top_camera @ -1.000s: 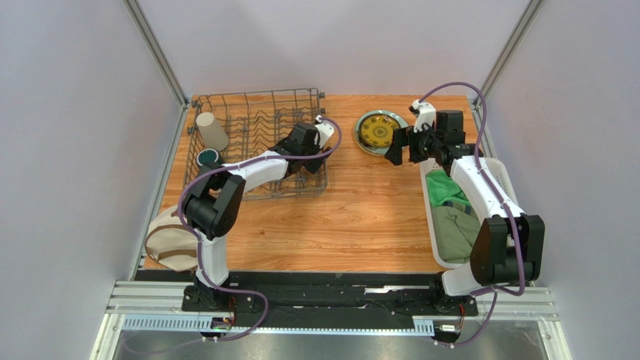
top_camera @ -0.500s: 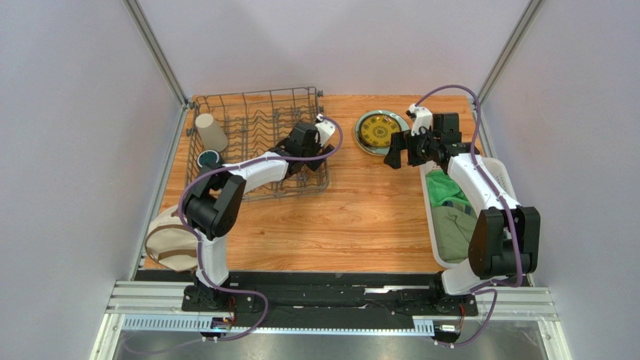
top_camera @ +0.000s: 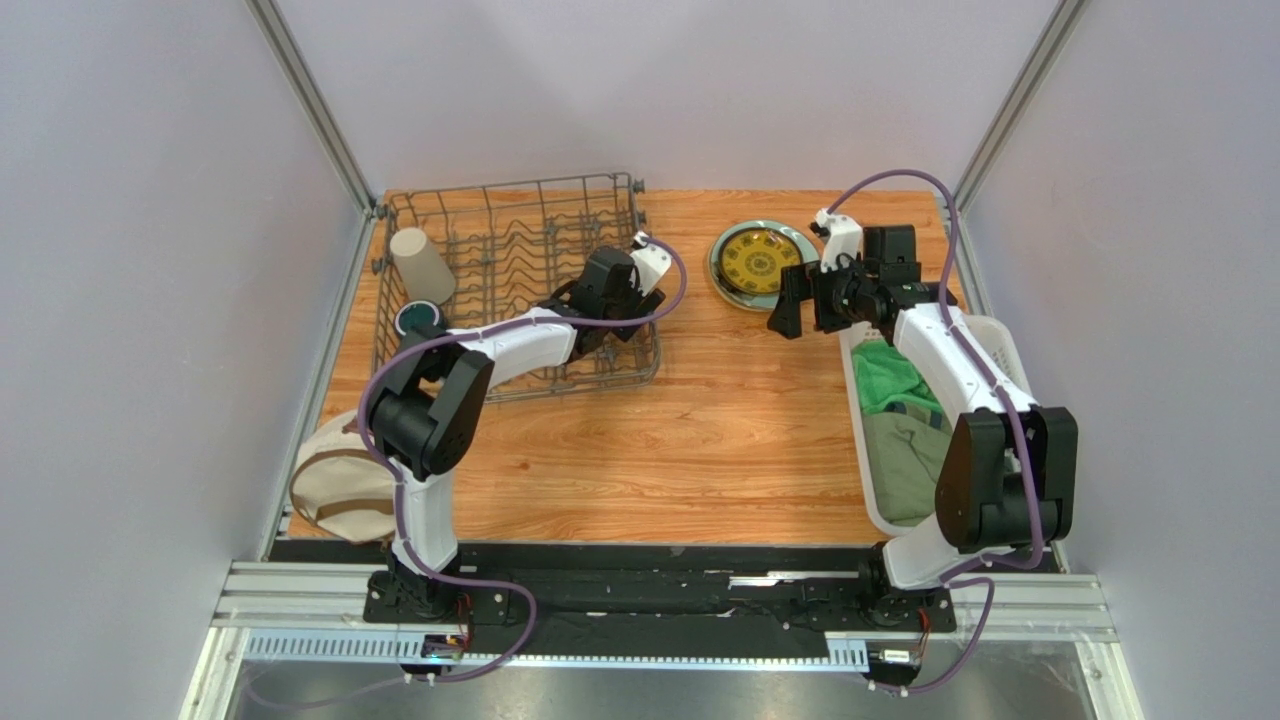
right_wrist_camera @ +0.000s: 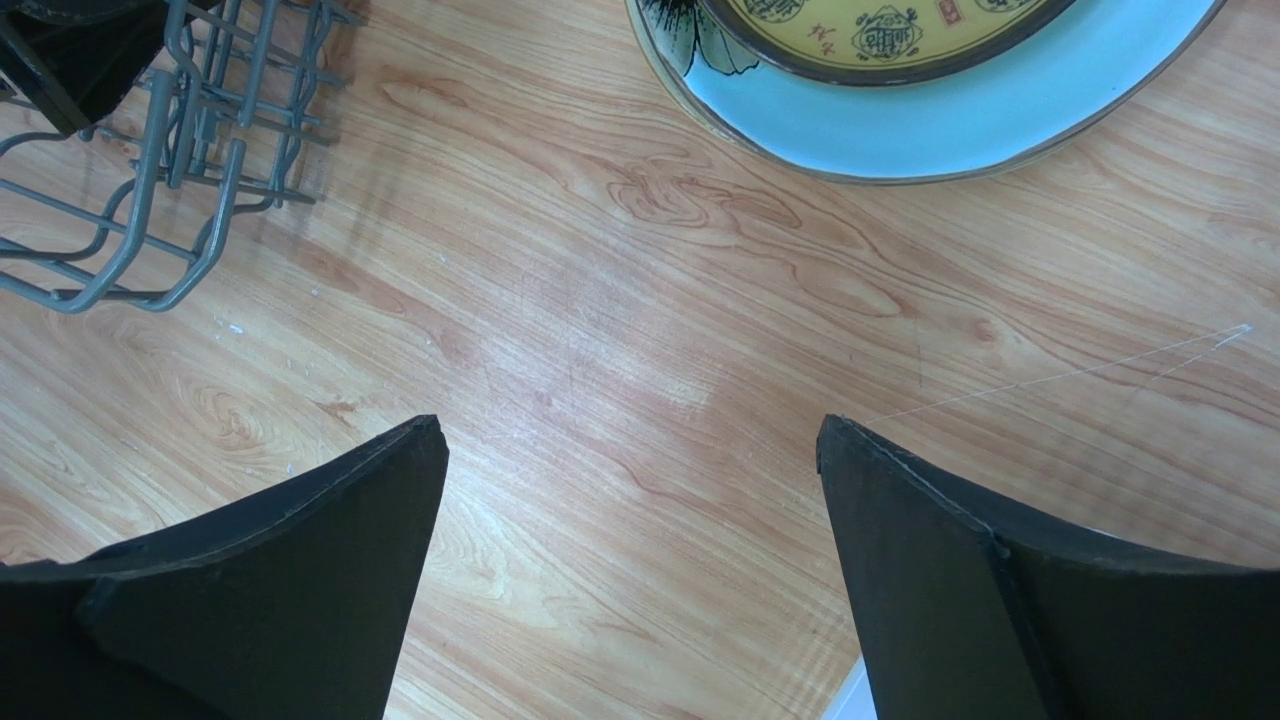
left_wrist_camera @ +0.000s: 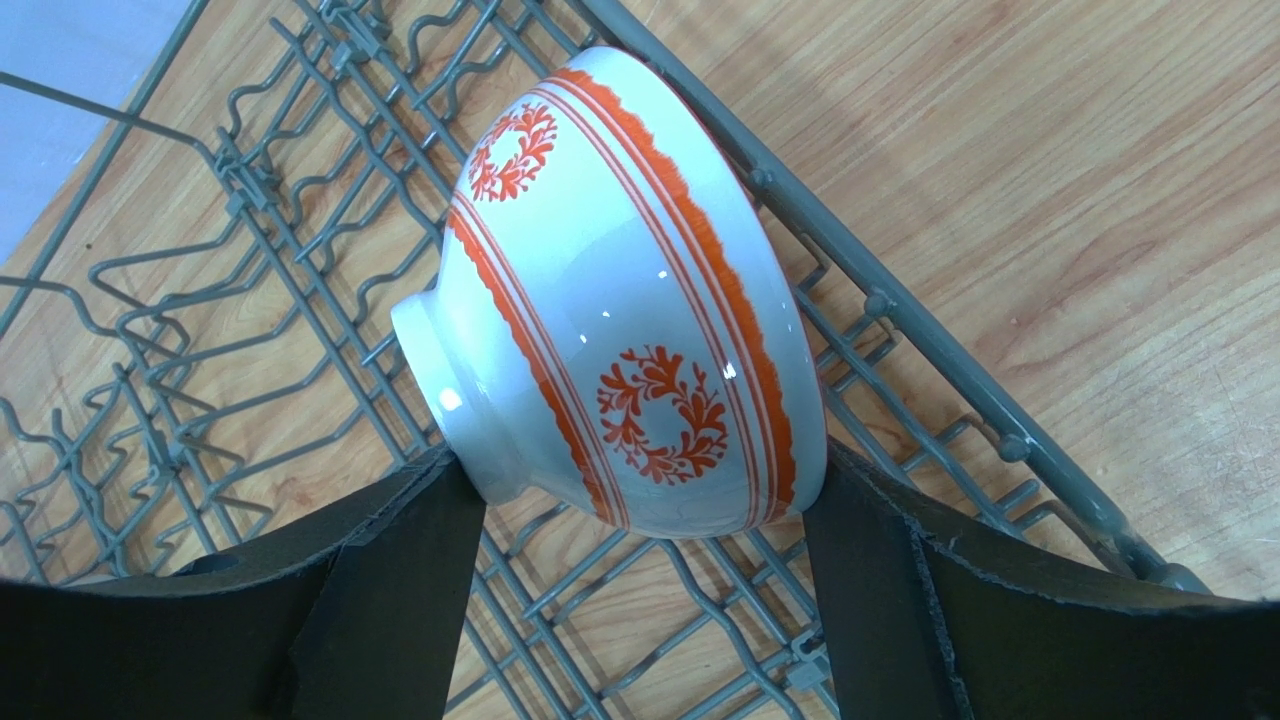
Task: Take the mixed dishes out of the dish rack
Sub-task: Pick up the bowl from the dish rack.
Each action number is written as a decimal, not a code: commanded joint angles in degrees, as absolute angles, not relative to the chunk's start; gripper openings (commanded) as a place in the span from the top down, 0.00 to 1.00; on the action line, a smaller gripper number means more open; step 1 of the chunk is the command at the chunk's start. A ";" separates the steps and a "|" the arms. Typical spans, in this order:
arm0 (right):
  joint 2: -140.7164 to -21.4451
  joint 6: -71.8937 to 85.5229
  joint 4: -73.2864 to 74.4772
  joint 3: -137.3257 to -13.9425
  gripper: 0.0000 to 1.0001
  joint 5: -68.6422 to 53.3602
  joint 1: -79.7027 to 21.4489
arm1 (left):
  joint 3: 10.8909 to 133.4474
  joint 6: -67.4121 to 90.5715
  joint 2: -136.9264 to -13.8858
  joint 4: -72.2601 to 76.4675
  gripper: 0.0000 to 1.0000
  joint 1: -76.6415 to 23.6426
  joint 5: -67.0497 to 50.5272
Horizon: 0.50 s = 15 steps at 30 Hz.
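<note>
Left end effector (left_wrist_camera: 639,480): holding the small red-and-white bowl (left_wrist_camera: 631,300). In the left wrist view one finger meets the bowl's foot and the other meets its rim. The bowl lies on its side, inside the dish rack (top_camera: 481,225), close against the side wire that runs down the right of that frame.

Right end effector (right_wrist_camera: 631,435): spread wide, nothing between the fingers, over bare table (top_camera: 721,435). In the top view it sits right of centre, just below the stacked plates.

Plates: the yellow-and-dark patterned plate (top_camera: 756,260) rests on top of the pale green flowered plate (right_wrist_camera: 962,135). Both are on the table at upper centre of the top view, apart from the rack.

Rack contents, left side of the top view: the beige handleless cup (top_camera: 424,264), tilted, with the dark green mug (top_camera: 415,317) just below it.

At right of the top view: the white slotted basket (top_camera: 1004,338) holds the green cloths (top_camera: 902,405).
</note>
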<state>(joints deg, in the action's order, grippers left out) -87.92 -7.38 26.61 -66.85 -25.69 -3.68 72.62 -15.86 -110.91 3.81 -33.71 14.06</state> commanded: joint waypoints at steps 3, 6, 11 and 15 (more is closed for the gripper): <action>-88.68 -8.70 26.89 -69.52 0.02 -26.98 -3.87 | 70.84 -16.35 -108.55 7.91 0.35 -33.84 15.03; -89.03 -8.79 27.07 -69.70 0.02 -27.07 -3.87 | 70.66 -16.61 -107.67 8.35 0.40 -33.93 15.73; -89.38 -8.96 27.42 -69.87 0.02 -27.16 -3.78 | 69.96 -16.87 -105.74 9.14 0.49 -33.93 16.87; -89.74 -9.05 27.69 -70.05 0.02 -27.33 -3.87 | 69.17 -16.87 -104.07 9.58 0.56 -33.93 17.66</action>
